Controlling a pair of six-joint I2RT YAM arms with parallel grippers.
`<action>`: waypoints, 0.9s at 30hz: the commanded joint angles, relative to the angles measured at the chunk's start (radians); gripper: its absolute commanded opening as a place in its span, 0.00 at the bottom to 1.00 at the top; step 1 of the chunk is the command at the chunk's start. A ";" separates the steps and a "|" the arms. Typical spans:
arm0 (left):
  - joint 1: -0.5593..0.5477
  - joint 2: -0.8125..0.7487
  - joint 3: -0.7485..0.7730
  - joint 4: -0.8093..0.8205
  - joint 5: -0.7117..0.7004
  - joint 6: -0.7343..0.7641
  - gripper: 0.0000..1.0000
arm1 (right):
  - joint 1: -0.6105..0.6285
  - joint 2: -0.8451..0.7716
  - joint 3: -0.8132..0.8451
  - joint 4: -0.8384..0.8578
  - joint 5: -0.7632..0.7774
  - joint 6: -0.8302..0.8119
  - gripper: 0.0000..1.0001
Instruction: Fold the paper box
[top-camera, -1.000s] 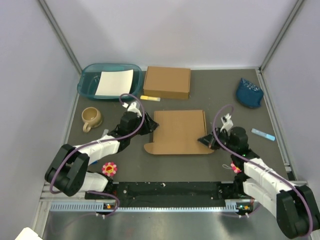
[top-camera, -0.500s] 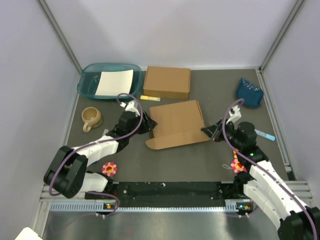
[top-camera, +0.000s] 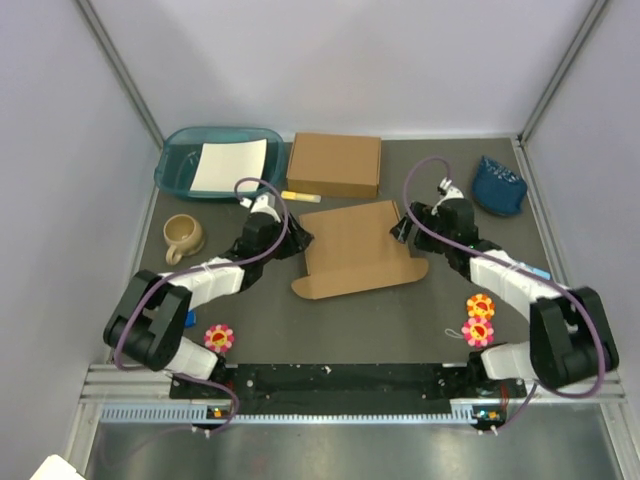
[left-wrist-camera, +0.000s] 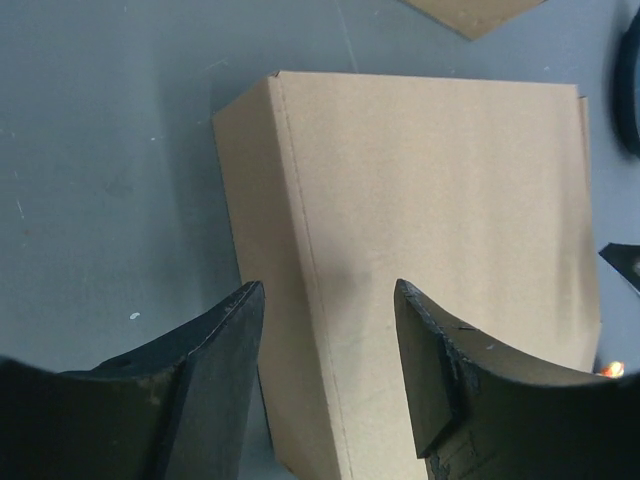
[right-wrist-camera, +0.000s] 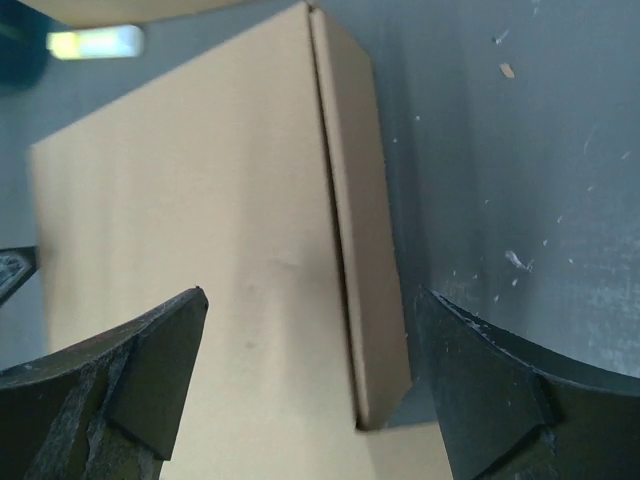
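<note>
**A:** Where could this go wrong?

**B:** The paper box (top-camera: 358, 248) lies mid-bench, a little skewed, between the two arms. The left gripper (top-camera: 297, 243) is at its left edge and the right gripper (top-camera: 405, 228) at its right edge. Both pairs of jaws are spread and each straddles a side wall without pinching it. I'd say uneven closing or pushing would make the box swivel on the mat rather than fold. It could also slide towards the closed carton (top-camera: 335, 164) and the yellow marker (top-camera: 300, 196) near the far edge.

**A:** And the cardboard itself?

**B:** It's plain brown board, matte and smooth, scored in straight crease lines. The left wrist view shows a narrow side panel bent down along one crease. The right wrist view shows a slim flap running along the right edge, and rounded tabs poke out at the near corners. The board looks thin, so a hard squeeze off the crease could probably buckle a wall.
</note>
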 joint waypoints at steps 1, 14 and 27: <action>0.007 0.073 0.046 0.071 0.030 -0.003 0.60 | -0.001 0.159 0.105 0.136 0.005 -0.009 0.86; 0.012 0.208 0.112 0.097 0.165 0.022 0.46 | 0.023 0.293 0.059 0.268 -0.104 0.010 0.63; -0.003 0.185 -0.018 0.157 0.250 -0.023 0.40 | 0.181 0.127 -0.219 0.265 -0.012 0.114 0.42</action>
